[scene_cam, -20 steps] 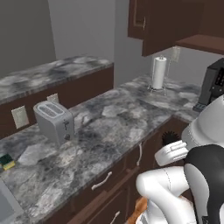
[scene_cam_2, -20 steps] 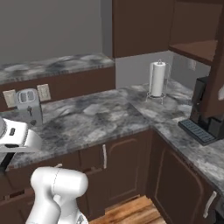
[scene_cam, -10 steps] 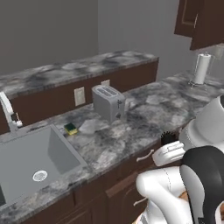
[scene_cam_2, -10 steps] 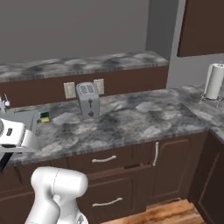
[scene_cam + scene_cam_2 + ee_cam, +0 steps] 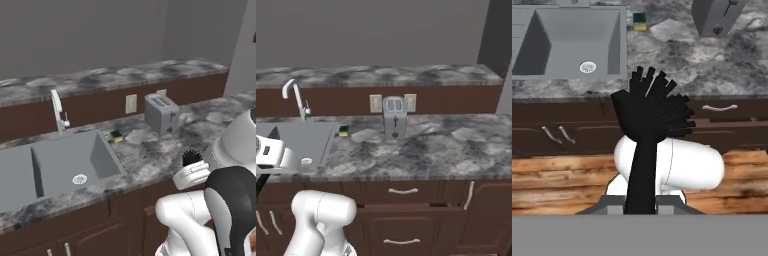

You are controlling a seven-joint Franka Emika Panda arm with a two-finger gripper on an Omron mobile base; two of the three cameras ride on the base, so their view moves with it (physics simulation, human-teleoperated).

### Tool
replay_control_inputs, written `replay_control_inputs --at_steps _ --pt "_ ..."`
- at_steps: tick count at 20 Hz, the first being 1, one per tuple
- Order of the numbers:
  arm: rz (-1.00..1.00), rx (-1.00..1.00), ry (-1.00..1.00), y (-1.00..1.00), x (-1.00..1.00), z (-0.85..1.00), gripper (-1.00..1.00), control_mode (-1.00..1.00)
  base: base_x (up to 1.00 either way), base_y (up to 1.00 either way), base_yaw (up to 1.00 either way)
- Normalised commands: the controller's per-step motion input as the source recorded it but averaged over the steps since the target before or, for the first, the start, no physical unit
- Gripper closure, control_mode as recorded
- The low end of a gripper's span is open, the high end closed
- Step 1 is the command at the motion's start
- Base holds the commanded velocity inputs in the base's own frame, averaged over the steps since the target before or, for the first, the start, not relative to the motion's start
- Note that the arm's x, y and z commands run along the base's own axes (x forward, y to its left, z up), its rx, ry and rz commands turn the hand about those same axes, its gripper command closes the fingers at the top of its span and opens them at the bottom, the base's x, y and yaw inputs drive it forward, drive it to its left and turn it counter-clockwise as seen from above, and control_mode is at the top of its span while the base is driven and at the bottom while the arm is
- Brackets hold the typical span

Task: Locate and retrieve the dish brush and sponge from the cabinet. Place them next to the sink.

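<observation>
— Holding anything in the claw?

— I'm seeing the gripper [image 5: 643,209] clamped tight on the dish brush [image 5: 647,130], bristles pointing away from the hand.

— And the surface?

— Grey marbled counter [image 5: 150,152] is running past the sink [image 5: 60,162], with the sponge [image 5: 116,136] lying beside its right rim, near the toaster [image 5: 161,113].

— Anything differing between views?

— Hand camera is showing wood floor [image 5: 557,175] under the brown drawers [image 5: 722,120]; the right base view is showing wall outlets [image 5: 376,103].
</observation>
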Motion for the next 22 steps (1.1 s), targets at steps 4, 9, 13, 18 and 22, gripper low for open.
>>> replay_control_inputs --at_steps 4,9,13,18,22 --pt "0.00 0.00 0.00 0.00 0.00 0.00 1.00 1.00 0.08 -0.16 0.42" --pt "0.00 0.00 0.00 0.00 0.00 0.00 1.00 1.00 0.13 -0.46 0.18" --pt "0.00 0.00 0.00 0.00 0.00 0.00 1.00 1.00 0.25 -0.67 -0.08" --pt "0.00 0.00 0.00 0.00 0.00 0.00 1.00 1.00 0.32 -0.07 -0.09" --pt "0.00 0.00 0.00 0.00 0.00 0.00 1.00 1.00 0.58 0.30 -0.10"
